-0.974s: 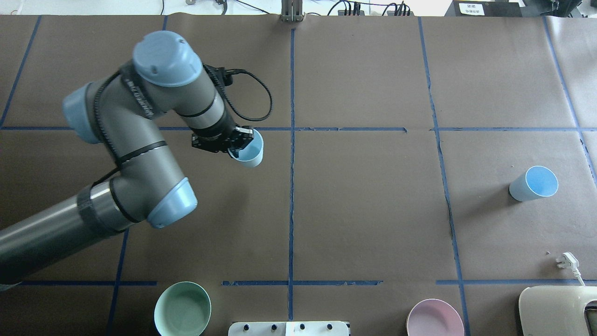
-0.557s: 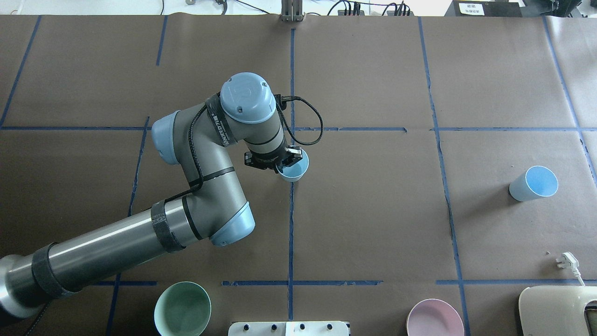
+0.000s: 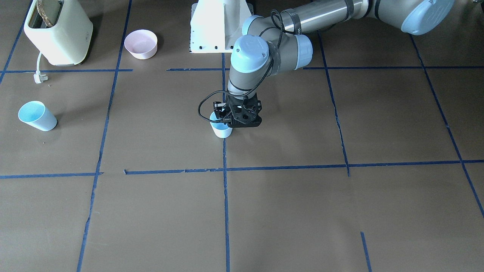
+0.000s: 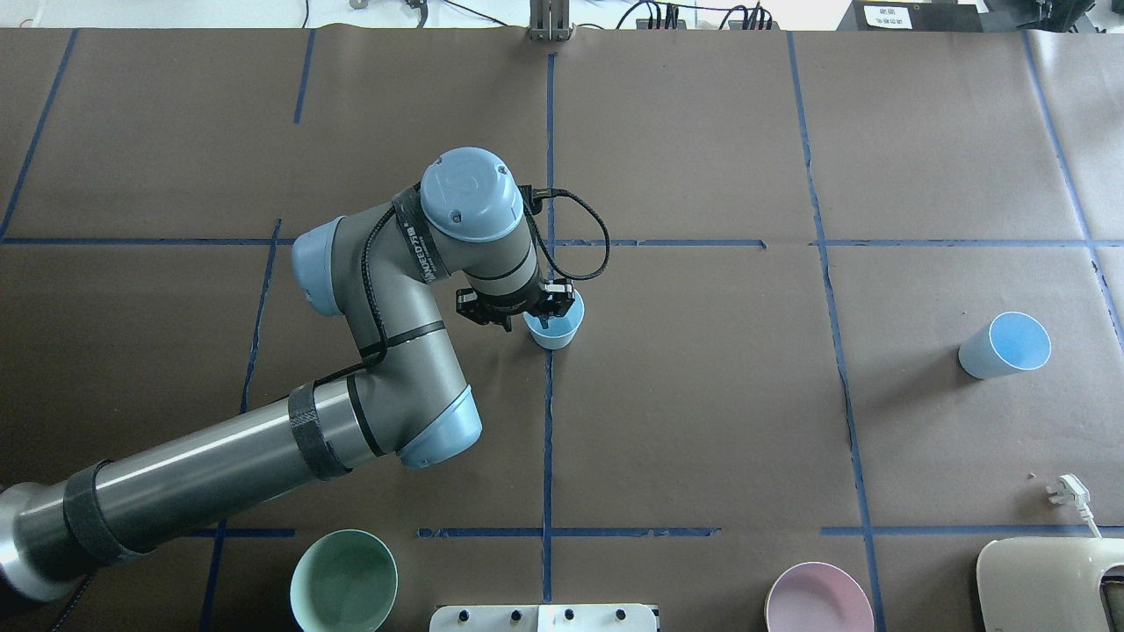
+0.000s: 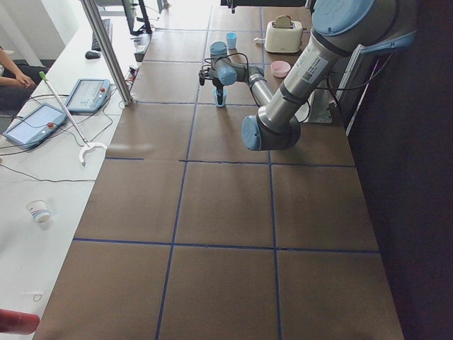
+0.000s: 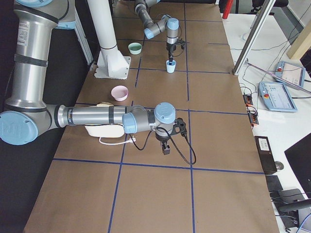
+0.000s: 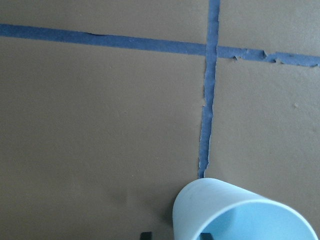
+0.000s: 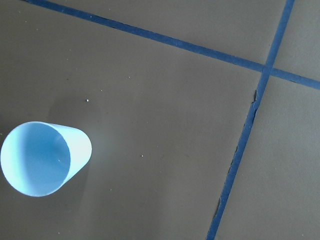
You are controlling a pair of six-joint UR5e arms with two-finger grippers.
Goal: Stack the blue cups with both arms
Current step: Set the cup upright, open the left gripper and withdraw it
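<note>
One blue cup (image 4: 556, 329) stands upright on the blue centre line of the table. My left gripper (image 4: 537, 318) is open around its rim from above. In the left wrist view one fingertip (image 7: 204, 235) is inside the cup (image 7: 240, 215) and one is outside. This cup also shows in the front view (image 3: 221, 129). The second blue cup (image 4: 1005, 345) stands alone at the far right and shows in the right wrist view (image 8: 45, 157). My right gripper (image 6: 165, 148) shows only in the exterior right view. I cannot tell if it is open or shut.
A mint-green bowl (image 4: 343, 581) and a pink bowl (image 4: 819, 599) sit at the near edge on either side of the white pedestal (image 3: 219, 26). A cream toaster (image 4: 1049, 584) with a loose plug (image 4: 1067, 489) is at the near right corner.
My left arm has carried the blue cup rightward from left of centre to the centre line, then lowered it slightly. The second cup has not moved.
</note>
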